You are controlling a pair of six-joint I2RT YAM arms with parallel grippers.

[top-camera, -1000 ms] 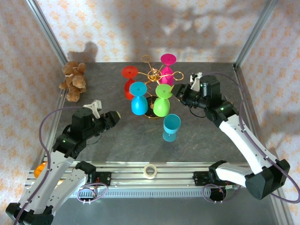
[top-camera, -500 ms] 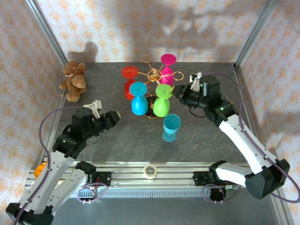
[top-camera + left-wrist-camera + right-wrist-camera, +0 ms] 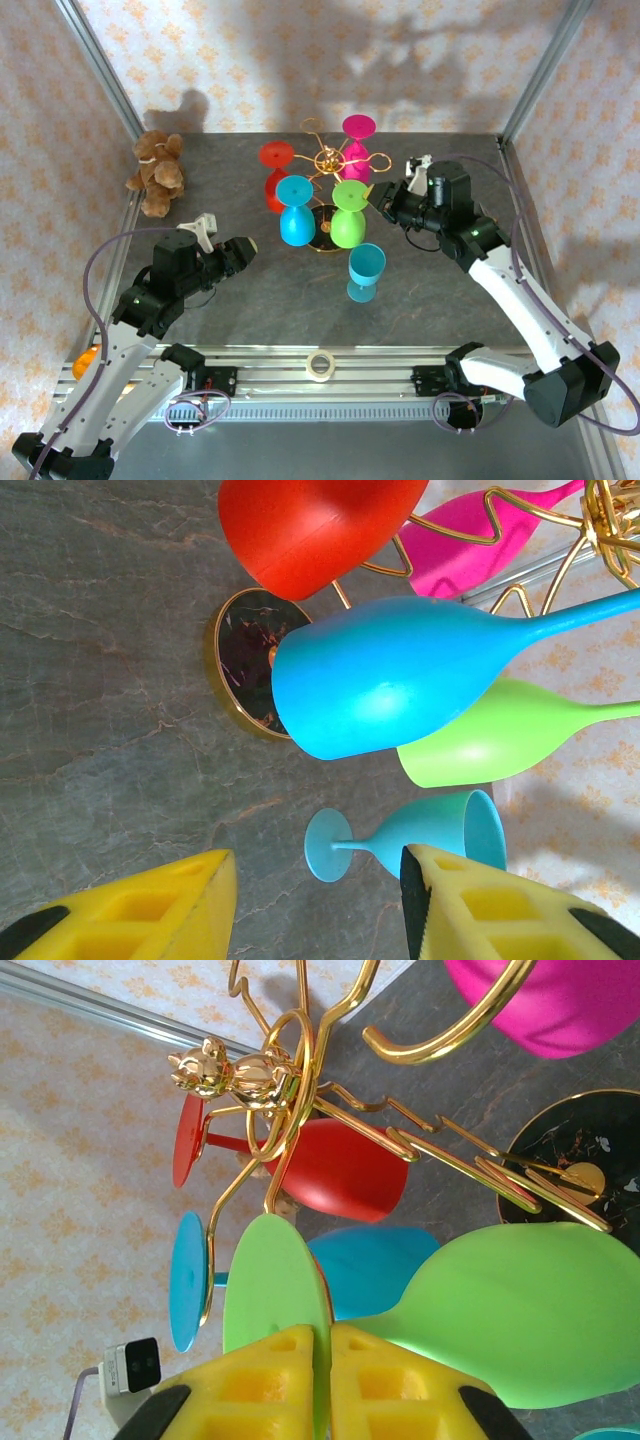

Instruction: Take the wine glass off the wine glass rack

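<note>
1. Left gripper [image 3: 246,252], nearest, at 8 o'clock from the rack: yellow fingers spread, nothing between them, aimed at the glasses.
2. Teal glass [image 3: 365,270] stands upright on the table [image 3: 250,300], at 5 o'clock from the rack base and apart from it.
3. Target looks to be the green wine glass [image 3: 346,225]. It hangs upside down at 5 o'clock from the post, bowl down near the black base, foot up in a wire loop.
4. Right gripper [image 3: 378,203] comes in from 3 o'clock. In the right wrist view its fingers [image 3: 270,1380] are pressed together on the thin edge of the green foot disc, pinching it.
5. Handling, as a judgement:
   - Probably light, stiff plastic, smooth and a bit slippery.
   - An edge pinch on the foot is thin, so the glass may pivot or slip.
   - The stem is the weak spot.
   - Slide the foot out along the loop's open end and do not pull straight down.
   - The rack is light wire and may tip or drag.
6. Look: opaque lime green, matte, with a rounded tulip bowl, slim stem and flat round foot.
7. Wine glass rack [image 3: 328,160]: gold wire loops spread from a central post on a round black base [image 3: 245,660].
8. Other hung glasses, from the post:
   - Blue glass [image 3: 296,222] at 7 o'clock, just beside the green bowl.
   - Red glass [image 3: 275,175] at 9 o'clock.
   - Magenta glass [image 3: 358,145] at 1 o'clock, farthest.
</note>
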